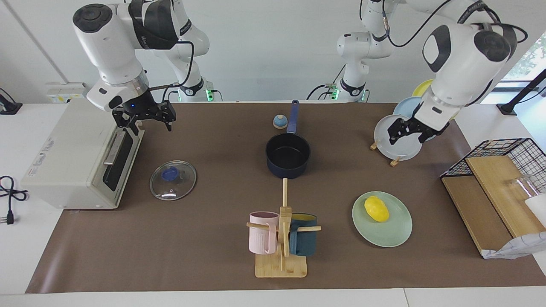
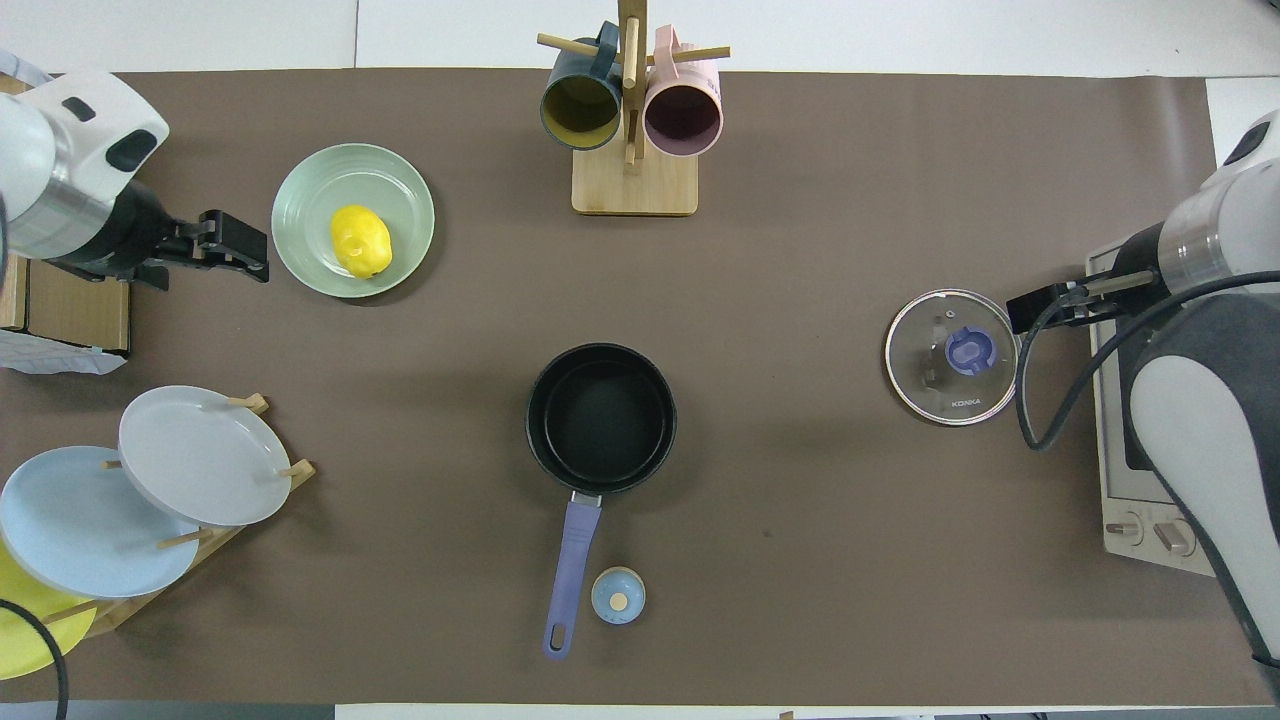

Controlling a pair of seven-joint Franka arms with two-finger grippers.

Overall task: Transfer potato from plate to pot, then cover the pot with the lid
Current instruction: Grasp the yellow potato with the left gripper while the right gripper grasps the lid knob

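The yellow potato [image 1: 376, 208] [image 2: 360, 240] lies on the mint-green plate [image 1: 384, 233] [image 2: 310, 190], toward the left arm's end of the table. The navy pot [image 1: 288, 171] [image 2: 535, 420] stands empty mid-table, its handle pointing toward the robots. The glass lid [image 1: 172, 187] [image 2: 930, 385] lies flat on the mat beside the toaster oven. My left gripper [image 1: 406, 133] [image 2: 245, 247] is open and empty, raised over the mat beside the green plate. My right gripper [image 1: 147, 121] [image 2: 1030, 305] is open and empty, raised over the oven's front edge, beside the lid.
A toaster oven [image 1: 72, 162] [image 2: 1140, 500] stands at the right arm's end. A mug rack [image 1: 281, 256] [image 2: 630, 190] stands farther from the robots than the pot. A plate rack [image 1: 399, 147] [image 2: 190, 455], a bell-shaped knob [image 1: 280, 122] [image 2: 618, 596] and a wire basket [image 1: 507, 149] are also here.
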